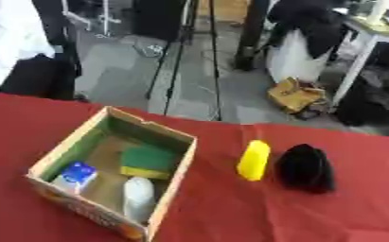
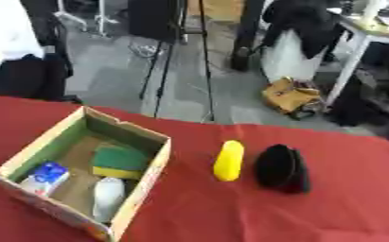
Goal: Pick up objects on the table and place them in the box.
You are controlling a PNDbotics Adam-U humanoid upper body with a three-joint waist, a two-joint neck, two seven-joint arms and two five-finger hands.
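Red table (image 1: 230, 212); tan box (image 1: 172, 182); green-yellow sponge (image 1: 147, 161); yellow object (image 1: 253, 159); black object (image 1: 305, 168).

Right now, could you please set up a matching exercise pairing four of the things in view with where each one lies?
Things:
1. green and yellow sponge
2. white bottle
3. yellow object
4. black object

Places:
A. on the red cloth, farthest right
B. in the box, near corner
C. on the cloth, just right of the box
D. in the box, against its right wall

Pairs: 1-D, 2-B, 3-C, 4-A
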